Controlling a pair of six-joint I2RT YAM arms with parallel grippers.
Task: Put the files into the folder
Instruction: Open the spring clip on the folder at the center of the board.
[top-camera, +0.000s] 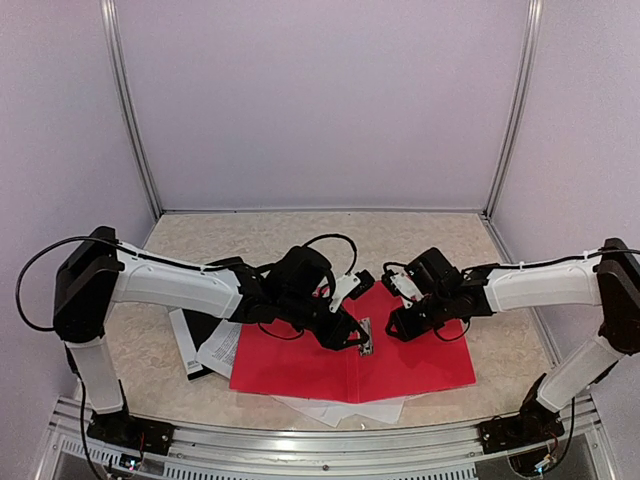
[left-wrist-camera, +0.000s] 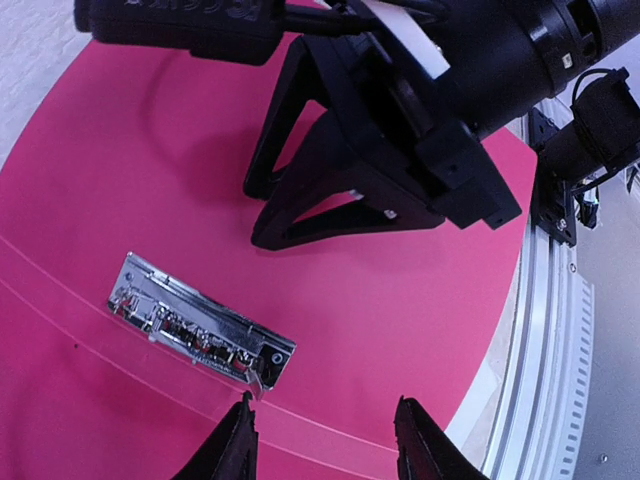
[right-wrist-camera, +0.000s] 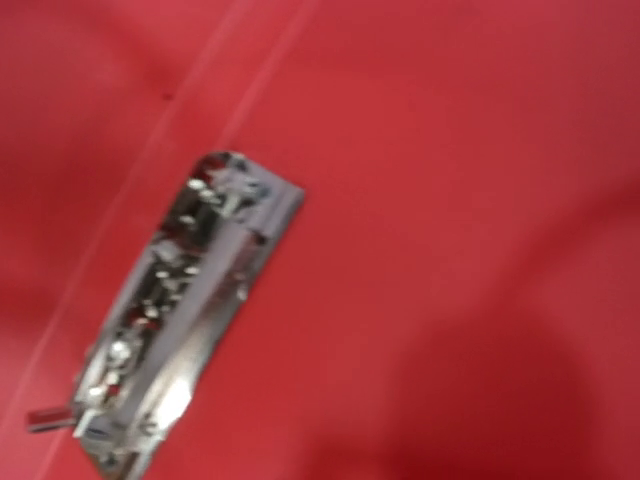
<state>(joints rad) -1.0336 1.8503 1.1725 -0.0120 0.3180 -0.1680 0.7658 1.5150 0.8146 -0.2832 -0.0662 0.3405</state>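
Your left fingers (left-wrist-camera: 235, 450) stand half apart with nothing between them, just beside the metal clip (left-wrist-camera: 200, 330) on the open red folder (left-wrist-camera: 120, 150). Your right fingers (left-wrist-camera: 275, 130), narrowly parted and empty, face them across the clip. The files (top-camera: 222, 348) lie under the folder on the bench (top-camera: 500, 270), poking out beyond the left fingers.

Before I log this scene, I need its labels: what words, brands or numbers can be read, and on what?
No text is readable.
Printed sheets: black print, too small to read.
Black housing, left wrist view: raised marks, cut off and blurred.
Metal clip on red folder: no legible marking.
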